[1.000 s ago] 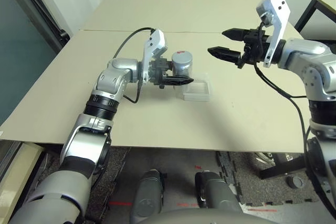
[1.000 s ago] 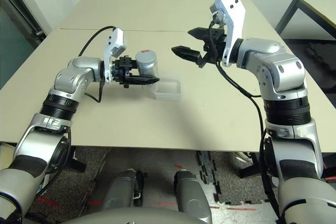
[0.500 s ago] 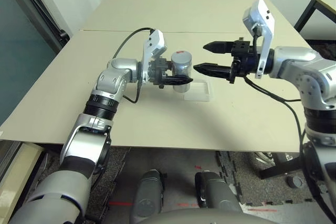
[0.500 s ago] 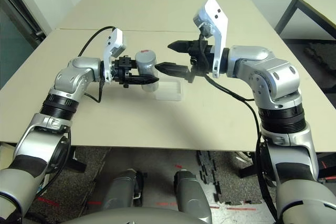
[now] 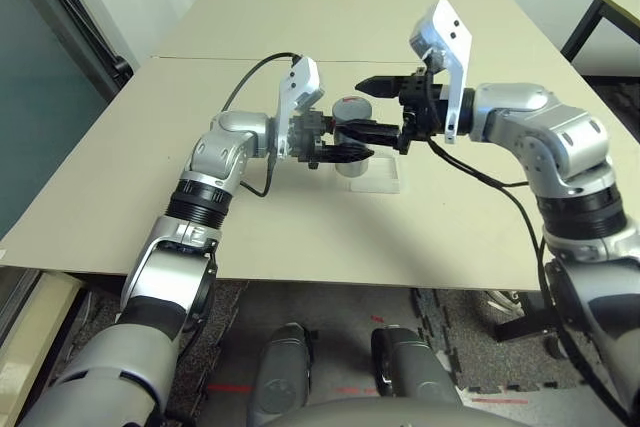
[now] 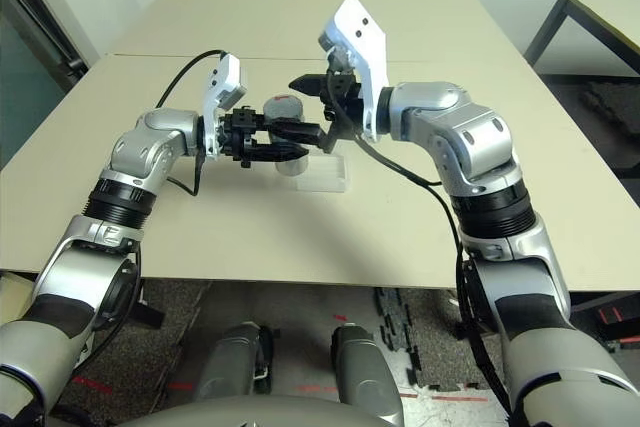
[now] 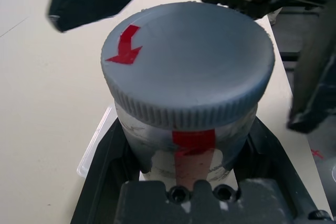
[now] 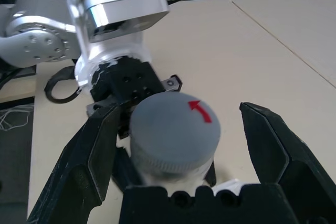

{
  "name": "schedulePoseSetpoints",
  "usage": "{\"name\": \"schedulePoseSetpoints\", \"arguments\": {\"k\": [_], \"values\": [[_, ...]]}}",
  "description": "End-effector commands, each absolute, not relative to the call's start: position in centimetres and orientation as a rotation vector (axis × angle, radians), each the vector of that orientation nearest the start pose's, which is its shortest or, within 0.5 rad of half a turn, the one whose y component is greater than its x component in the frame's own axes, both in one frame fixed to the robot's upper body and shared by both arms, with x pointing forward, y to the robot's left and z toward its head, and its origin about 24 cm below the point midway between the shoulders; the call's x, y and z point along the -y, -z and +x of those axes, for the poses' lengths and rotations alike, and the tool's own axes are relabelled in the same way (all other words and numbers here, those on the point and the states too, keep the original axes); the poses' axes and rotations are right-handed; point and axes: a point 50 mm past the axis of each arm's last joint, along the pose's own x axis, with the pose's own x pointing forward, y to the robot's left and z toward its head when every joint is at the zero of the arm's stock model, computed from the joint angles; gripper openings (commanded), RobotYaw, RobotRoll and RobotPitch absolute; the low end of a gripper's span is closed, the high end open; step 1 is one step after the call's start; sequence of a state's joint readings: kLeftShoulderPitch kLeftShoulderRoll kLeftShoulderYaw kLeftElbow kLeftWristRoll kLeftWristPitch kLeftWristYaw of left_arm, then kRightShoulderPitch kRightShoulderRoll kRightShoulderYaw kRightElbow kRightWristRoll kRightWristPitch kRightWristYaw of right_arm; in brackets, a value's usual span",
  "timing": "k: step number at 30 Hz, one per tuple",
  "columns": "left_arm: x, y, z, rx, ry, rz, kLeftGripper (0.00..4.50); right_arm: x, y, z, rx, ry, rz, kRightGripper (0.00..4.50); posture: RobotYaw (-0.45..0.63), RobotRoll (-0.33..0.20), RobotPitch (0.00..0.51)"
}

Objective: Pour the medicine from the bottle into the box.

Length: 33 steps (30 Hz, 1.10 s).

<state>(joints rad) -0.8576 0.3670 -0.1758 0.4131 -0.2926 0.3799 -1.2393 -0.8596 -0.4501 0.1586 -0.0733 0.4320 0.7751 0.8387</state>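
The silver-grey bottle (image 5: 349,113) stands upright with a red arrow on its round grey cap (image 7: 189,61). My left gripper (image 5: 338,145) is shut on the bottle's body below the cap, holding it at the left end of the box. The box (image 5: 381,179), a shallow clear tray, lies on the tan table just right of the bottle. My right gripper (image 5: 368,107) is open, with one black finger on each side of the cap (image 8: 173,129); small gaps show on both sides. No medicine shows.
The tan table (image 5: 300,227) runs wide on all sides, with a seam (image 5: 180,59) across its far part. A black cable (image 5: 245,82) loops off my left wrist. Another table's dark leg (image 5: 580,27) stands at the far right.
My right arm has swung left from the right until its open fingers straddle the bottle's cap. The left gripper has kept the bottle in place.
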Motion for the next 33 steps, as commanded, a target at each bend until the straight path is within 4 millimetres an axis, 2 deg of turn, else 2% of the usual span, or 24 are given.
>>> {"name": "schedulePoseSetpoints", "arguments": {"k": [1,12,33], "values": [[-10.2,-17.5,34.4,-0.116,1.421,0.199,2.51,9.0,-23.5,31.9,-0.025,-1.159,-0.259,4.50,0.04,0.000,0.075],[-10.2,-17.5,34.4,-0.116,1.416,0.194,2.51,9.6,-23.6,32.3,-0.025,-1.127,-0.252,4.50,0.03,0.000,0.083],[-10.7,-17.5,34.9,-0.121,1.395,0.196,2.51,13.0,-23.3,31.3,-0.063,-1.044,-0.235,4.50,0.01,0.000,0.080]]}}
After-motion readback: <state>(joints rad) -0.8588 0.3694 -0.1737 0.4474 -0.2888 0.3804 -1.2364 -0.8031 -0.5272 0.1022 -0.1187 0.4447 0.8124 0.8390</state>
